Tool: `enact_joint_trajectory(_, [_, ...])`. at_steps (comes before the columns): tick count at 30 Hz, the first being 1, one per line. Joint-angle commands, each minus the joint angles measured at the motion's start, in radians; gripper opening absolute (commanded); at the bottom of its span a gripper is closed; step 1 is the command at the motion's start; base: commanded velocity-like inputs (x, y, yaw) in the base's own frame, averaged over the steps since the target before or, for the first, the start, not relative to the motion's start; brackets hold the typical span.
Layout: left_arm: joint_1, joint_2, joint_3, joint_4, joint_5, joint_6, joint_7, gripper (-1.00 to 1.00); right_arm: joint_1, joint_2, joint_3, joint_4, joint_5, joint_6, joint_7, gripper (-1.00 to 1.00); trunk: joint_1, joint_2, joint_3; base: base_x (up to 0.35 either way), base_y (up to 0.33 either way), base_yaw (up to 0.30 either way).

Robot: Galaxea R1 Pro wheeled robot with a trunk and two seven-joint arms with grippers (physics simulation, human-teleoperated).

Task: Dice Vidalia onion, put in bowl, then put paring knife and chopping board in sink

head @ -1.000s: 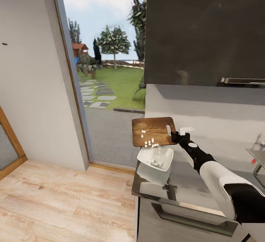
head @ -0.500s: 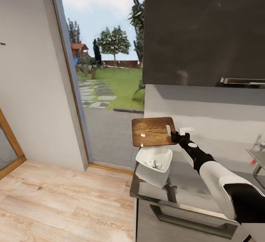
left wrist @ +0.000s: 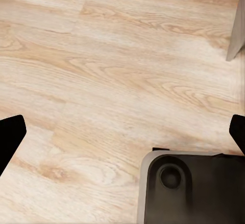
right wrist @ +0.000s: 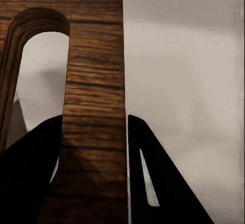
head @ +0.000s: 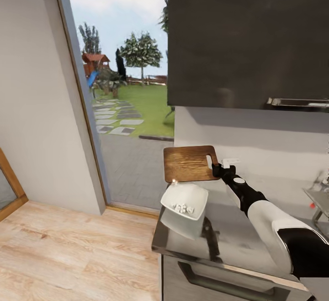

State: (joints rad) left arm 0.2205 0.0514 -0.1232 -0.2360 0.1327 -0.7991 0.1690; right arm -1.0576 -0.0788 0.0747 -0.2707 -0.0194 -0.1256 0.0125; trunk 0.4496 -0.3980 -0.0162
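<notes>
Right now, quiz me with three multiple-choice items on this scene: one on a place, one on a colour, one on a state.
1. Where are the diced pieces?
A. in the bowl
B. on the floor
C. in the sink

2. What colour is the bowl?
A. red
B. white
C. black

3. How is the chopping board?
A. flat on the countertop
B. standing in the sink
C. held raised by the right claw

Key: 1 A, white bits lie in the bowl. 2 B, it renders white. 3 C, the right claw grips the chopping board at its handle end above the bowl.

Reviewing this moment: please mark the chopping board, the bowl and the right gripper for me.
chopping board (head: 188,163): head view, middle of its wooden face.
bowl (head: 194,194): head view, inner white wall above the diced pieces.
right gripper (head: 214,169): head view, fingertips at the board's handle end; shut on the board.
</notes>
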Motion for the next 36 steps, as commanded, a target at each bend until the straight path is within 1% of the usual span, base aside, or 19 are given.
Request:
enact_joint_trajectory(1, [0.000, 0.001, -0.009, -0.002, 0.010, -0.001, 0.003, 1.00, -0.001, -0.001, 0.007, 0.001, -0.002, -0.003, 0.000, -1.00, 0.000, -0.002, -0.002, -0.092, -0.228, 0.000])
enact_joint_trajectory(11, [0.000, 0.001, -0.009, -0.002, 0.010, -0.001, 0.003, 1.00, -0.001, -0.001, 0.007, 0.001, -0.002, -0.003, 0.000, -1.00, 0.000, -0.002, -0.002, -0.129, -0.282, 0.000])
enact_joint_trajectory(23, [0.000, 0.001, -0.009, -0.001, 0.010, -0.001, 0.003, 1.00, -0.001, 0.001, 0.004, -0.001, -0.002, 0.000, -0.012, -1.00, 0.000, -0.002, -0.002, -0.010, -0.309, 0.000])
enact_joint_trajectory(25, [0.000, 0.001, -0.009, 0.000, 0.010, -0.001, 0.003, 1.00, -0.001, 0.006, 0.001, -0.004, -0.003, 0.006, -0.076, -1.00, 0.000, -0.002, -0.002, -0.022, -0.317, 0.000])
enact_joint_trajectory(27, [0.000, 0.001, -0.009, 0.000, 0.010, -0.001, 0.003, 1.00, -0.001, 0.011, 0.000, -0.005, -0.004, 0.010, -0.154, -1.00, 0.000, -0.002, -0.002, -0.094, -0.309, 0.000])
enact_joint_trajectory(28, [0.000, 0.001, -0.009, 0.005, 0.010, -0.001, 0.003, 1.00, -0.001, 0.031, -0.003, -0.009, -0.005, 0.022, -0.253, -1.00, 0.000, -0.002, -0.002, -0.149, -0.294, 0.000])
enact_joint_trajectory(31, [0.000, 0.001, -0.009, 0.009, 0.010, -0.001, 0.003, 1.00, -0.001, 0.063, -0.004, -0.018, -0.012, 0.039, -0.399, -1.00, 0.000, -0.002, -0.002, -0.165, -0.290, 0.000])
enact_joint_trajectory(32, [0.000, 0.001, -0.009, 0.010, 0.010, -0.001, 0.003, 1.00, -0.001, 0.071, -0.004, -0.020, -0.019, 0.041, -0.419, -1.00, 0.000, -0.002, -0.002, -0.169, -0.287, 0.000])
enact_joint_trajectory(33, [0.000, 0.001, -0.009, 0.010, 0.010, -0.001, 0.003, 1.00, -0.001, 0.089, -0.004, -0.022, -0.041, 0.044, -0.440, -1.00, 0.000, -0.002, -0.002, -0.160, -0.287, 0.000])
enact_joint_trajectory(35, [0.000, 0.001, -0.009, 0.010, 0.010, -0.001, 0.003, 1.00, -0.001, 0.098, -0.004, -0.023, -0.067, 0.045, -0.448, -1.00, 0.000, -0.002, -0.002, -0.155, -0.288, 0.000])
enact_joint_trajectory(36, [0.000, 0.001, -0.009, 0.011, 0.010, -0.001, 0.003, 1.00, -0.001, 0.102, -0.004, -0.024, -0.088, 0.046, -0.452, -1.00, 0.000, -0.002, -0.002, -0.150, -0.289, -0.006])
